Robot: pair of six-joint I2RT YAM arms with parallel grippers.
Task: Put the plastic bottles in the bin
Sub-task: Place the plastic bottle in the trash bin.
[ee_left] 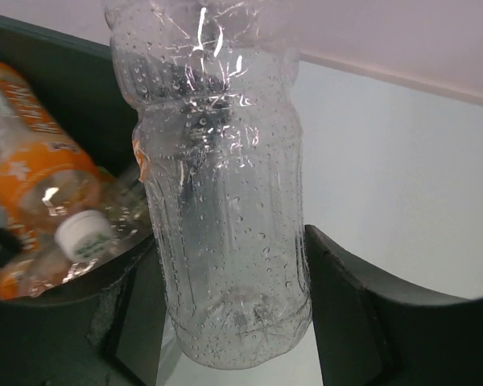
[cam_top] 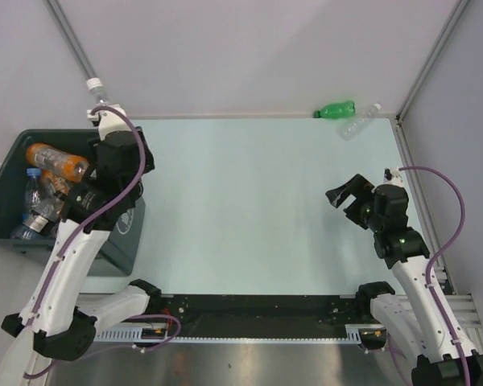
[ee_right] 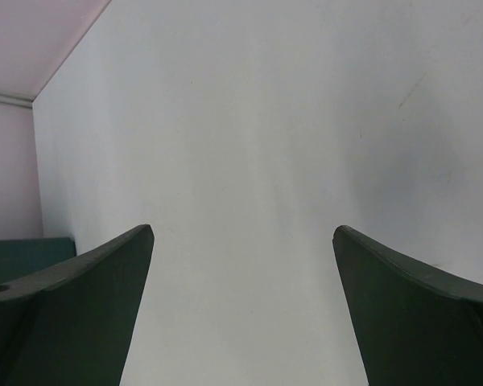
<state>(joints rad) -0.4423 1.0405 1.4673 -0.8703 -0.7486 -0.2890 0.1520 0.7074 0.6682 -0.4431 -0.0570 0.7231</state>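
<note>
Top external: the bin (cam_top: 127, 245) at the left of the frame already has an orange bottle (cam_top: 56, 159) and a few clear bottles (cam_top: 34, 209) in it. The left end effector (cam_top: 105, 114) sits at the bin's upper right corner, pinching the held bottle (cam_top: 97, 95), whose white cap points toward the top of the frame; it is not yet released. Two more lie on the worktop (cam_top: 249, 201) at the upper right: a green bottle (cam_top: 336, 109) and, just beside it, a loose clear bottle (cam_top: 361, 122). The right end effector (cam_top: 346, 195) hovers spread and empty, well apart from that pair. Left wrist: the jaws clamp the held bottle (ee_left: 225, 201) by its sides, with the bin wall (ee_left: 72, 88) and the orange bottle (ee_left: 40, 169) at the left and bare worktop at the right, so it hangs about at the rim. Right wrist: the fingers (ee_right: 88, 297) stand wide apart over bare worktop, nothing between them. By my reading most of the job is done, with one drop pending and two pickups to go.
</note>
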